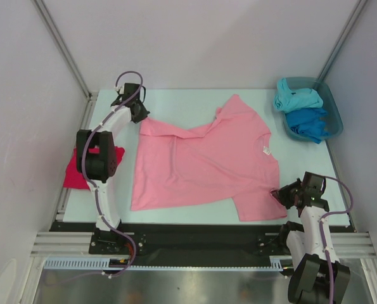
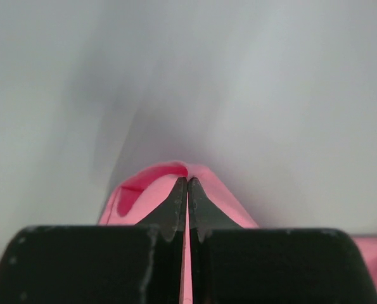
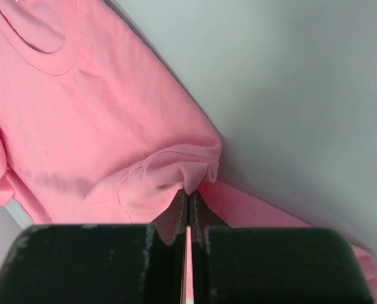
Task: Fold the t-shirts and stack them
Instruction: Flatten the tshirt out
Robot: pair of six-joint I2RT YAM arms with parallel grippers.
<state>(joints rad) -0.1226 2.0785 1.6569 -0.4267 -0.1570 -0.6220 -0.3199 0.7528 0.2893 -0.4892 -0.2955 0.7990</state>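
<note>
The light pink t-shirt [image 1: 201,161] lies spread across the middle of the table, its far part creased, its white neck tag [image 1: 266,150] on the right. My left gripper [image 1: 140,116] is shut on the shirt's far left corner; the wrist view shows pink cloth [image 2: 144,193] pinched between the tips. My right gripper [image 1: 278,195] is shut on the near right sleeve [image 3: 175,171]. A crimson-magenta t-shirt [image 1: 74,172] lies at the left edge behind the left arm. Turquoise [image 1: 296,98] and blue [image 1: 310,121] t-shirts sit in the tub.
A teal plastic tub [image 1: 331,101] stands at the far right corner. White walls with metal frame rails close in the table on the left, back and right. A black rail [image 1: 194,237] runs along the near edge between the arm bases.
</note>
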